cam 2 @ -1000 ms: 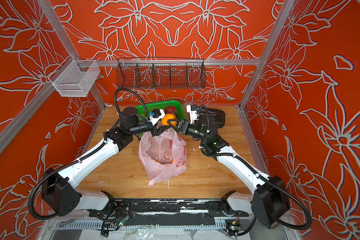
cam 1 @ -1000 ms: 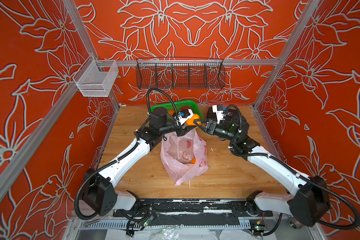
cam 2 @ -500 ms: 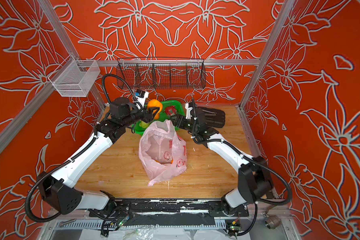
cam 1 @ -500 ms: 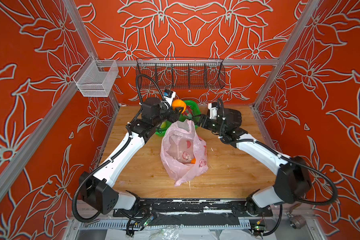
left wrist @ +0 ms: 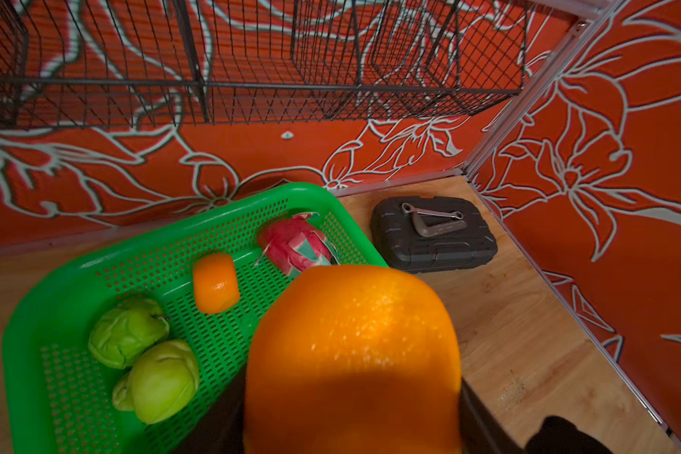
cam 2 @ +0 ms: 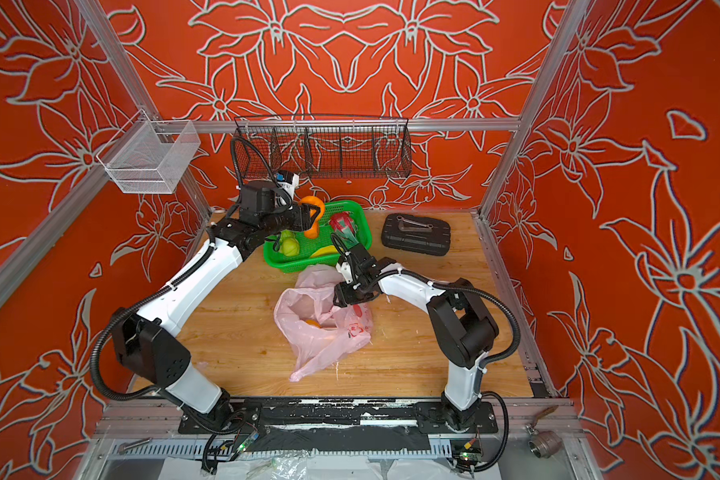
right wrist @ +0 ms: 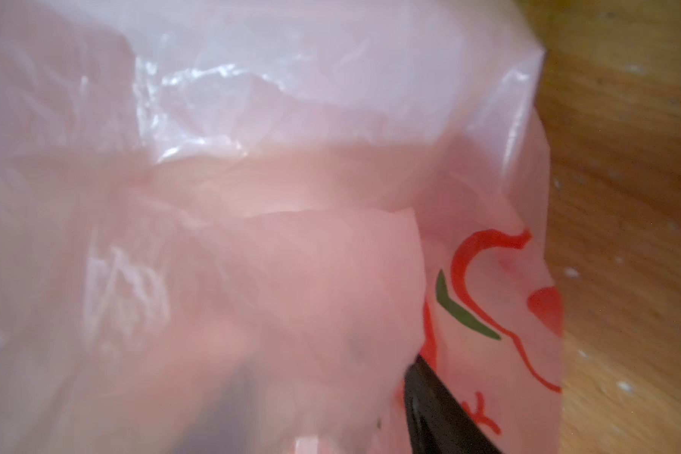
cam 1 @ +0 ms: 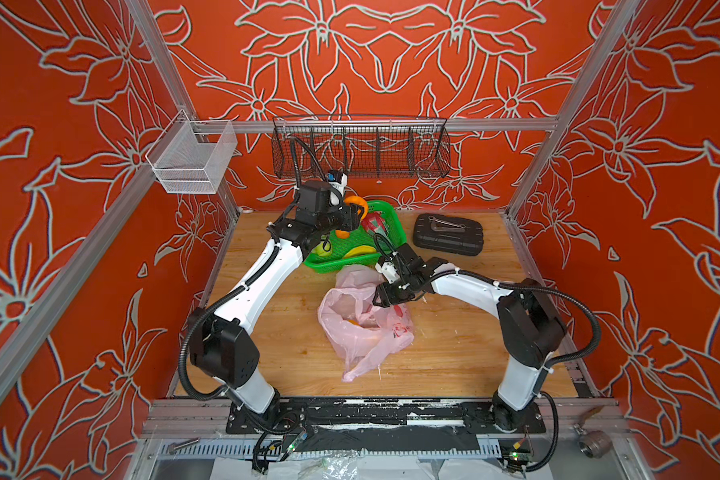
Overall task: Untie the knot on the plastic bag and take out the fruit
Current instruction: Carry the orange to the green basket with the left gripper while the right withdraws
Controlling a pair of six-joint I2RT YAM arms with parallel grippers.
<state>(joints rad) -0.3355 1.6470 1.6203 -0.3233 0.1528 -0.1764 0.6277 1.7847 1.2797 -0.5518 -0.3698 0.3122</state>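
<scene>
We judge the knot undone: the plastic bag (cam 1: 362,336) lies just beside the green basket (cam 1: 323,266), mouth gaping. Green apples (left wrist: 128,332), a small orange (left wrist: 215,283), a dragon fruit (left wrist: 295,247) and a banana (cam 1: 360,250) sit in the basket. Our left gripper (cam 1: 355,210) clamps a large orange (left wrist: 350,353) above it, not yet released. Our right gripper (cam 1: 385,297) is at the bag's basket-side mouth; whether its jaws grip plastic we cannot tell. One orange fruit (cam 2: 312,323) shows inside the bag.
</scene>
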